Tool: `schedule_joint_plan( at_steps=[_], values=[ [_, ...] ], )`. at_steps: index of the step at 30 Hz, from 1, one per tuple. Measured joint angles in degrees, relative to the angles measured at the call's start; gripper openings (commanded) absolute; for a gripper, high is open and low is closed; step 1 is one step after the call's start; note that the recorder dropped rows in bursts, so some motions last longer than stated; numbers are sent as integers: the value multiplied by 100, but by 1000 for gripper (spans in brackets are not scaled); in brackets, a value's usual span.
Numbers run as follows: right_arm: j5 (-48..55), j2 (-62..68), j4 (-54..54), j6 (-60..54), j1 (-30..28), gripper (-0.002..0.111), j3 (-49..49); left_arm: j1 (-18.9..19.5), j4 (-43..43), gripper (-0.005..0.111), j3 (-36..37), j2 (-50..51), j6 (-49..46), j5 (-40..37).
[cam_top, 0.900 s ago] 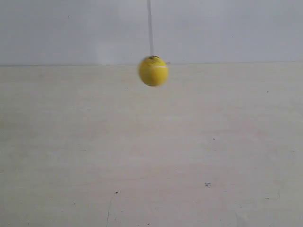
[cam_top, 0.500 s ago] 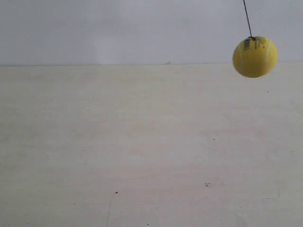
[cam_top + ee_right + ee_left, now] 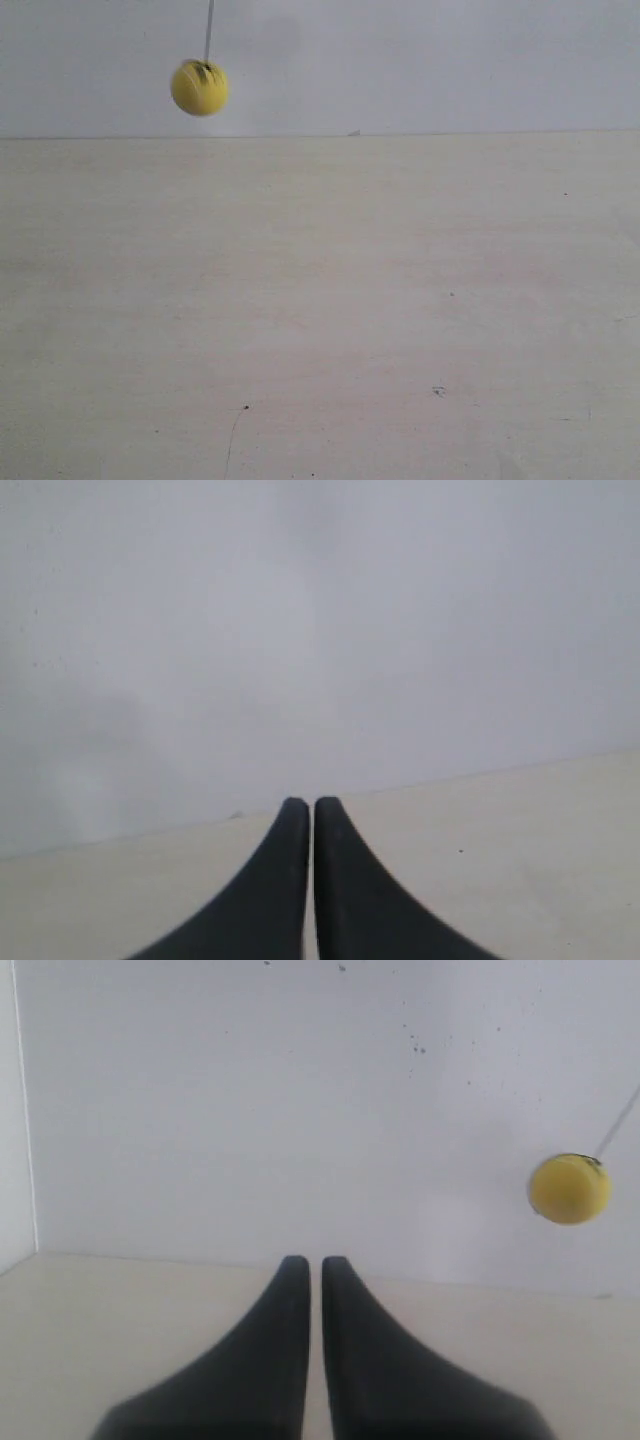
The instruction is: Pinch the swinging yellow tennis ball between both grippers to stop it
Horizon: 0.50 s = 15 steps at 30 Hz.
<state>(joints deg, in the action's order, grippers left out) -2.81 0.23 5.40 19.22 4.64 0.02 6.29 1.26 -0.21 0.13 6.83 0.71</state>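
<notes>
The yellow tennis ball (image 3: pixel 199 87) hangs free at the exterior frame's upper left, with the left gripper (image 3: pixel 315 1265) and right gripper (image 3: pixel 304 805) both closed (on nothing), so flanking it likely comes next.

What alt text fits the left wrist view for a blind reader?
A yellow tennis ball hangs on a thin string before a pale wall, well apart from the left gripper. The gripper's two black fingers are almost together, over a cream table.

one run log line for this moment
ball: midair on string | left claw: shut, apart from ball | right claw: shut, ball unseen
</notes>
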Motion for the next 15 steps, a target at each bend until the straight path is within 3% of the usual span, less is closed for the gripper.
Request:
schedule_joint_plan(
  at_steps=[5,15],
  values=[
    [-128,0,-37,394,0,0,0,0,0,5,0,0,320,494],
    [-537,0,-51,1005,0,0,0,0,27,5,0,0,962,2296]
  ],
)
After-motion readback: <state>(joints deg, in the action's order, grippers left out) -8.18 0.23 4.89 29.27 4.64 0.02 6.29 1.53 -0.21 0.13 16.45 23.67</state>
